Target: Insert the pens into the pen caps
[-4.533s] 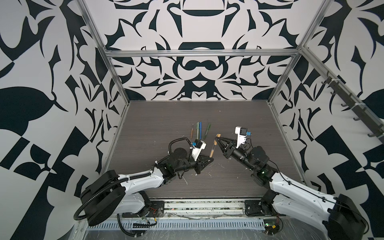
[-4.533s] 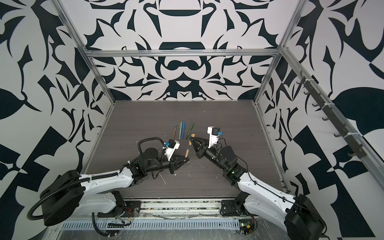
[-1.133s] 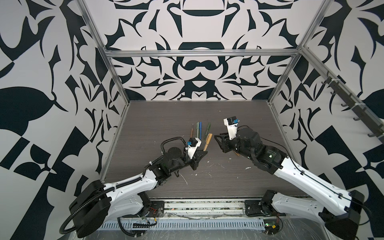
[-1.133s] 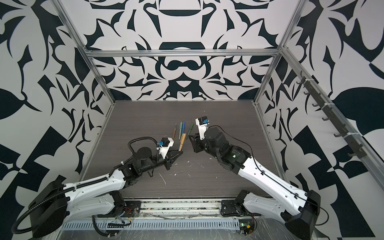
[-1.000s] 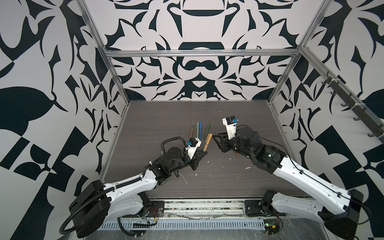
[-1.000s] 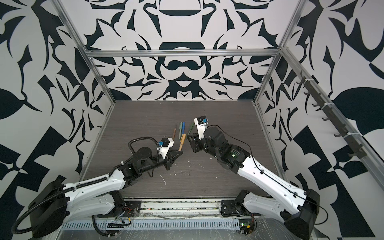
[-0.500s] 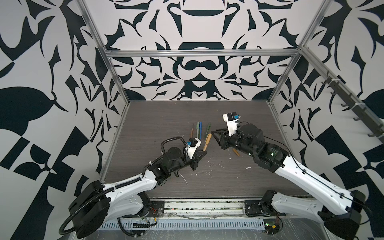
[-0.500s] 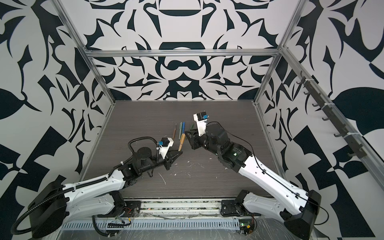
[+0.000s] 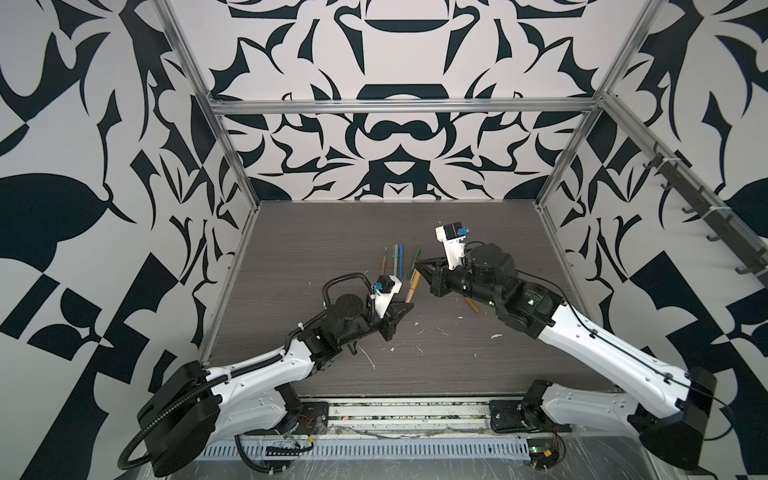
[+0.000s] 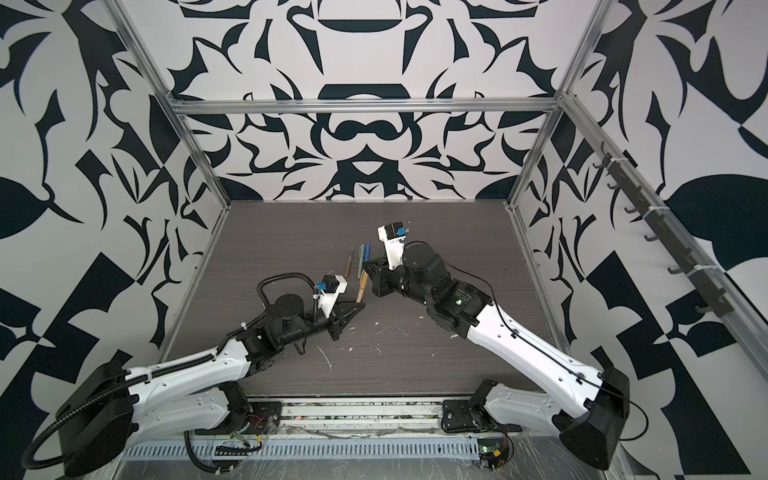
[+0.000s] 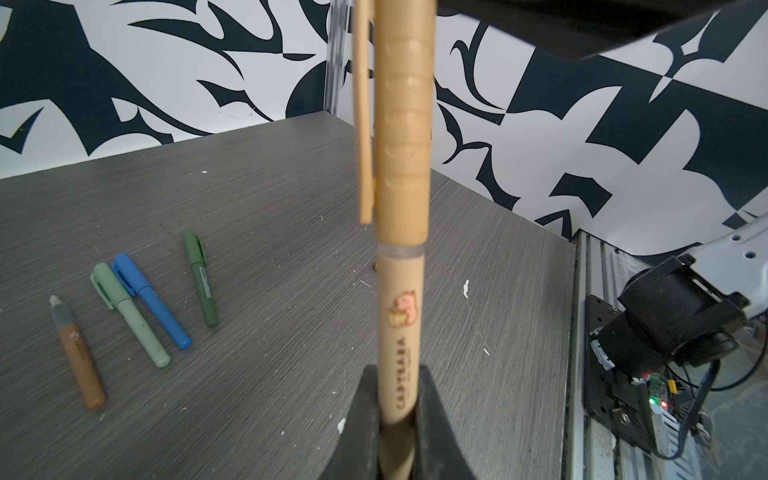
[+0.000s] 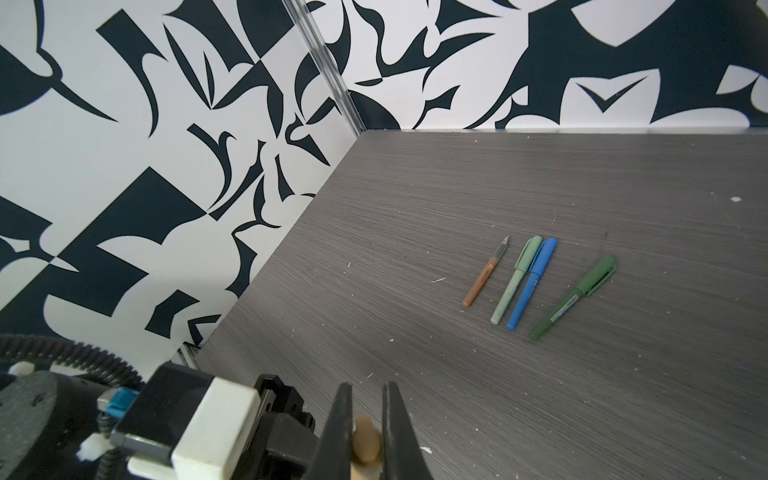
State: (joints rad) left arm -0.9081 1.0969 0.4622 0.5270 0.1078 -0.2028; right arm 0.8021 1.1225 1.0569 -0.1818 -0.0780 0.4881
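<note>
Top views, left end effector [image 9: 409, 305]: pressed together on the lower end of the tan pen [image 9: 411, 286], held off the counter [image 9: 311, 249] and slanting up toward the right arm.
Top views, right end effector [image 9: 417, 264]: meets the upper end of that pen; the gap between its fingers cannot be read from here.
Top views, pens on the counter: just behind the two end effectors lie the orange-brown pen [image 9: 384, 262], pale green pen [image 9: 395, 257], blue pen [image 9: 401, 259] and dark green pen [image 9: 417, 253], side by side.
Top views, orange-brown cap [image 9: 471, 304]: a short piece on the counter, partly hidden under the right arm.
Left wrist view, grip: the left end effector [image 11: 399, 370] pinches the tan pen [image 11: 401, 332] low on its printed barrel.
Left wrist view, tan cap [image 11: 403, 124]: seated on the pen's far end, clip to one side, with a thin clear ring showing at the joint.
Left wrist view, the rest: the orange-brown pen [image 11: 79, 361] lies uncapped with its nib bare, while the pale green [image 11: 129, 316], blue [image 11: 149, 303] and dark green [image 11: 201, 278] pens wear caps.
Right wrist view, grip: the right end effector [image 12: 366, 386] has its fingers [image 12: 345, 415] drawn in against both sides of the tan cap [image 12: 365, 442].
Right wrist view, counter: the four pens lie well beyond the fingers, the orange-brown one [image 12: 484, 278] apart from the touching pale green and blue pair.
</note>
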